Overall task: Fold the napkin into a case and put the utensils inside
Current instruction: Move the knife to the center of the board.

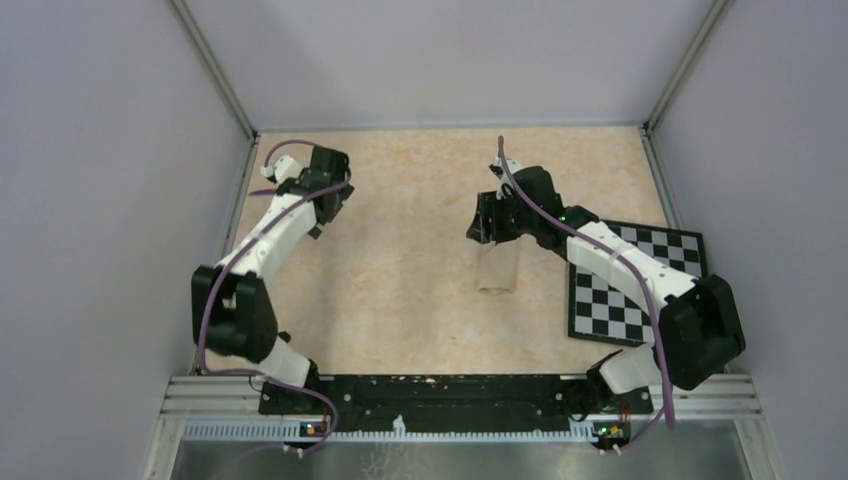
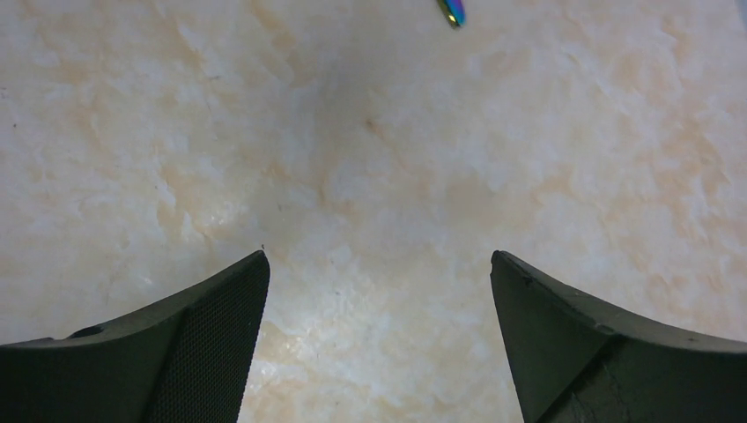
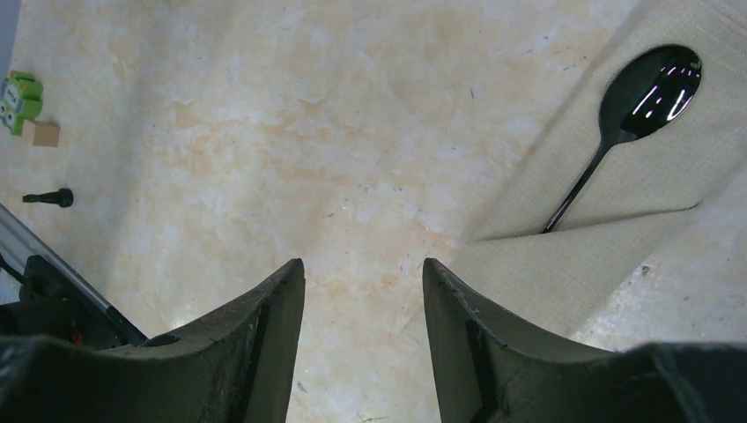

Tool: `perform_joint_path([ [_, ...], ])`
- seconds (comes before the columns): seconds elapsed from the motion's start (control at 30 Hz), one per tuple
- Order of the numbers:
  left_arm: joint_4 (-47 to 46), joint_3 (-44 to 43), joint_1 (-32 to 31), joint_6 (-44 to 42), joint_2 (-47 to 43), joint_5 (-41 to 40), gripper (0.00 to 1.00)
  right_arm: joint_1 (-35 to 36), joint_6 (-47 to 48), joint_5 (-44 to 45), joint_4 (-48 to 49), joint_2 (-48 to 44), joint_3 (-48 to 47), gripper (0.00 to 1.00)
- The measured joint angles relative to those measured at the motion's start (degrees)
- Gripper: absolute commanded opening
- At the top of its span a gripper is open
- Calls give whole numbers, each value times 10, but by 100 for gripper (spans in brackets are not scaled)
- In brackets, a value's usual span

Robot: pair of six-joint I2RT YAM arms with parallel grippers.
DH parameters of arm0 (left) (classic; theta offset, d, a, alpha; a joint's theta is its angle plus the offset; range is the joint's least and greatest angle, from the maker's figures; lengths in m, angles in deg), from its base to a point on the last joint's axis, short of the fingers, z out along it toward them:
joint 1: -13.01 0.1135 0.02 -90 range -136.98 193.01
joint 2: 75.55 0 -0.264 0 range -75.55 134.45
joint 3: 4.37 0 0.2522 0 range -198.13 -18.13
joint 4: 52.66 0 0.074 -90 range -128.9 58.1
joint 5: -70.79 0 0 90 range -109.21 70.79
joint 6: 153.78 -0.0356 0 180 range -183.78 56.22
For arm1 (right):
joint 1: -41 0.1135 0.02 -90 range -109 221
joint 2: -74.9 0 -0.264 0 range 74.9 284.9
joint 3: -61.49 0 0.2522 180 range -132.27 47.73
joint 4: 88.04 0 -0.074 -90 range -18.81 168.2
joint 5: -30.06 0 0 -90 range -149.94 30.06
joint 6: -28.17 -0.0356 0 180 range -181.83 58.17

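Note:
The napkin lies folded as a narrow beige case [image 1: 497,270] mid-table, and in the right wrist view the same cloth [image 3: 617,189] fills the right side. A black spoon [image 3: 650,84] rests on it, bowl exposed, with its handle running under the folded lower flap. My right gripper [image 3: 363,264] hovers left of the cloth, open, over bare table; from above it [image 1: 487,228] sits at the case's far end. Only the tip of the purple iridescent knife [image 2: 452,11] shows at the top edge of the left wrist view. My left gripper [image 2: 379,260] is wide open over bare table, at the far left [image 1: 322,222].
A black-and-white checkerboard [image 1: 635,285] lies on the right, partly under the right arm. In the right wrist view a green object [image 3: 19,99], a small tan block [image 3: 41,133] and a small black piece [image 3: 48,197] lie at the left. Walls enclose the table.

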Motion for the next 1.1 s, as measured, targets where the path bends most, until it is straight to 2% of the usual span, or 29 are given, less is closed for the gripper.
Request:
perform_joint_path([
  [0.27,101,-194,94,52,220,21,99,0,0,-2,15,-17,14,51],
  [0.53,228,-529,154,87,438,37,99,0,0,-5,24,-19,24,50],
  [0.6,252,-580,165,94,480,46,99,0,0,-6,29,-19,27,50],
  [0.9,267,-599,203,108,542,69,98,0,-1,-10,35,-19,33,50],
  [1.1,268,-652,221,115,595,78,89,0,-1,-10,35,-18,33,50],
])
